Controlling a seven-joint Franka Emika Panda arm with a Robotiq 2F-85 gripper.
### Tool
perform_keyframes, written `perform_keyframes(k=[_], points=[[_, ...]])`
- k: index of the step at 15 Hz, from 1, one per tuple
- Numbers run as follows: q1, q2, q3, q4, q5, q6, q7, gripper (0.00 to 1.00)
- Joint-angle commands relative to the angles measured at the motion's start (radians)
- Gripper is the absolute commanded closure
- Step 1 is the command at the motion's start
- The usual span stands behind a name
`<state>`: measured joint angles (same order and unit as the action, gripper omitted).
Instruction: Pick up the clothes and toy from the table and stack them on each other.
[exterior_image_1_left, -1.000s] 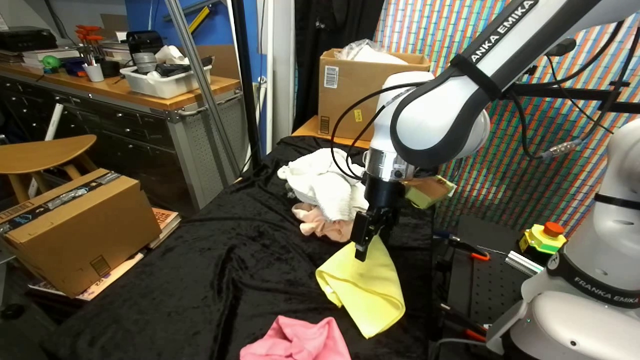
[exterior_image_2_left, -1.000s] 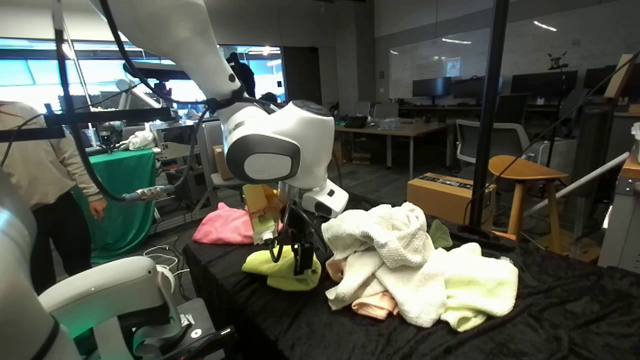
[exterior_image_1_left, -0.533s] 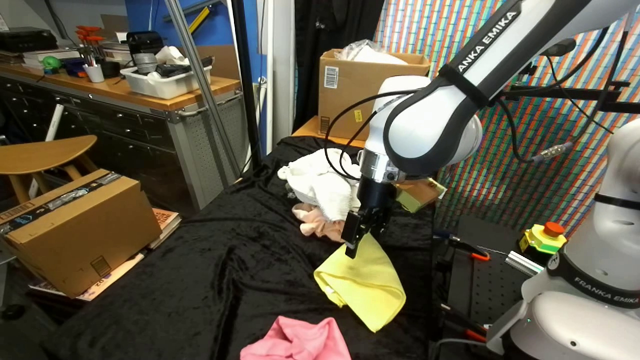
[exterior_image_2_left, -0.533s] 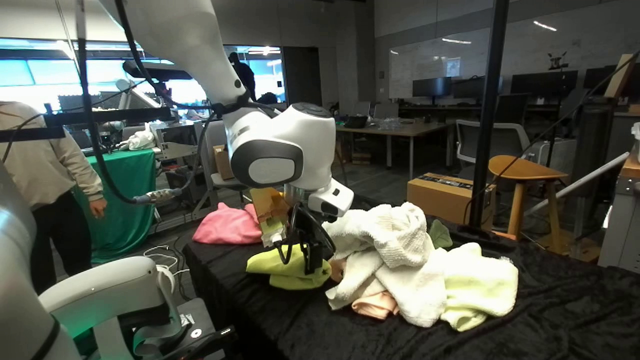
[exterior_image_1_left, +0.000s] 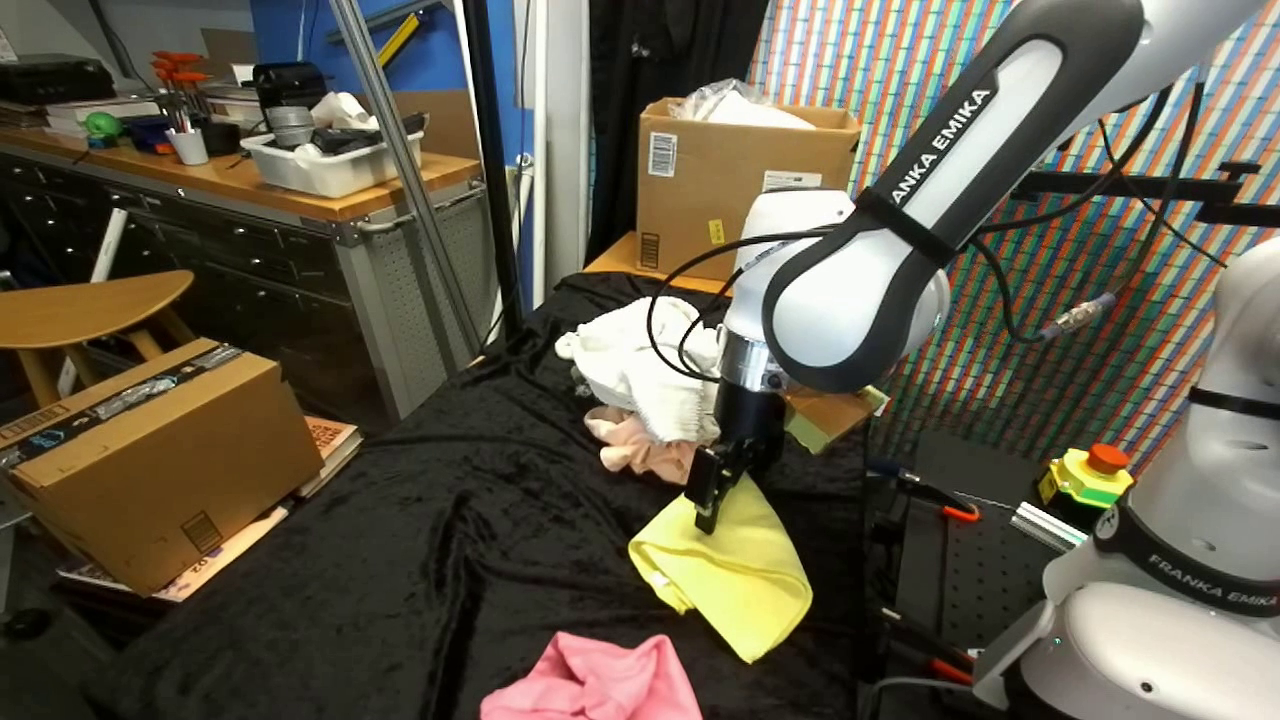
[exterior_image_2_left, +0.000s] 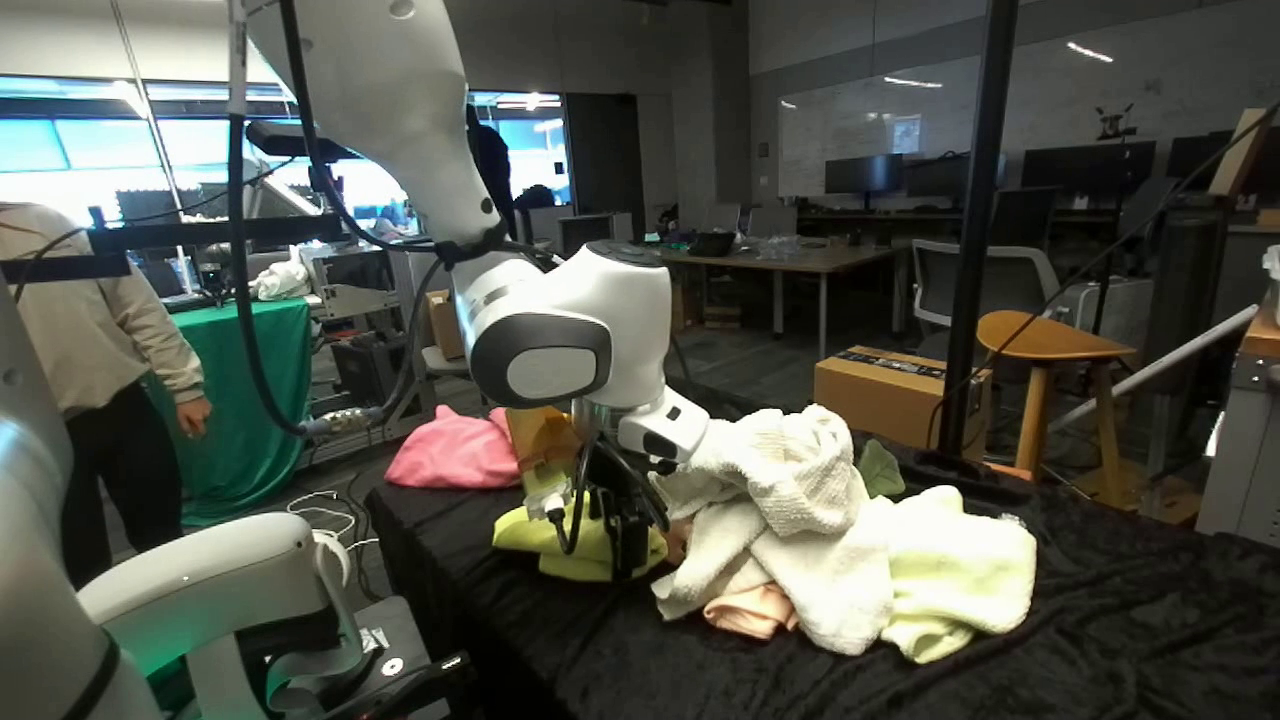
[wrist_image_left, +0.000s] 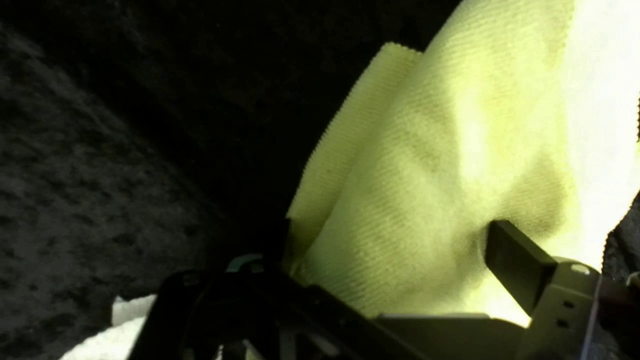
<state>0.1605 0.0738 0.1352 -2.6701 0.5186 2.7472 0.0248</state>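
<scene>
Steeply, the arm (exterior_image_1_left: 850, 300) slants over the worktop (exterior_image_1_left: 370, 560), wrist (exterior_image_1_left: 750, 365) pointing down, jaws spread over the yellow cloth (exterior_image_1_left: 735, 590) near the robot-side edge; the pink cloth (exterior_image_2_left: 450, 455) lies by a corner.

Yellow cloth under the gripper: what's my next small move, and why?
I'd probably close the gripper now: in the wrist view its jaws stand wide apart with the yellow cloth showing between them, and one side seems to press into the folds.
</scene>
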Motion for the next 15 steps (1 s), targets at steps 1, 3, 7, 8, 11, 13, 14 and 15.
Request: perform_keyframes(k=[1, 3, 7, 8, 11, 13, 14, 15], points=[[-0.011, 0.0, 0.016, 0.012, -0.005, 0.026, 0.019, 0.0], [-0.013, -0.004, 0.018, 0.015, 0.006, 0.031, 0.008, 0.0], [-0.02, 0.001, 0.024, 0.029, 0.05, 0.023, -0.027, 0.28], [-0.022, 0.001, 0.026, 0.032, 0.067, 0.02, -0.036, 0.3], [-0.027, -0.007, 0.028, 0.038, 0.126, 0.006, -0.076, 0.54], [-0.029, -0.01, 0.025, 0.042, 0.148, -0.002, -0.102, 0.7], [-0.03, -0.011, 0.023, 0.044, 0.149, -0.005, -0.107, 0.77], [-0.031, -0.014, 0.022, 0.045, 0.149, -0.007, -0.113, 0.84]])
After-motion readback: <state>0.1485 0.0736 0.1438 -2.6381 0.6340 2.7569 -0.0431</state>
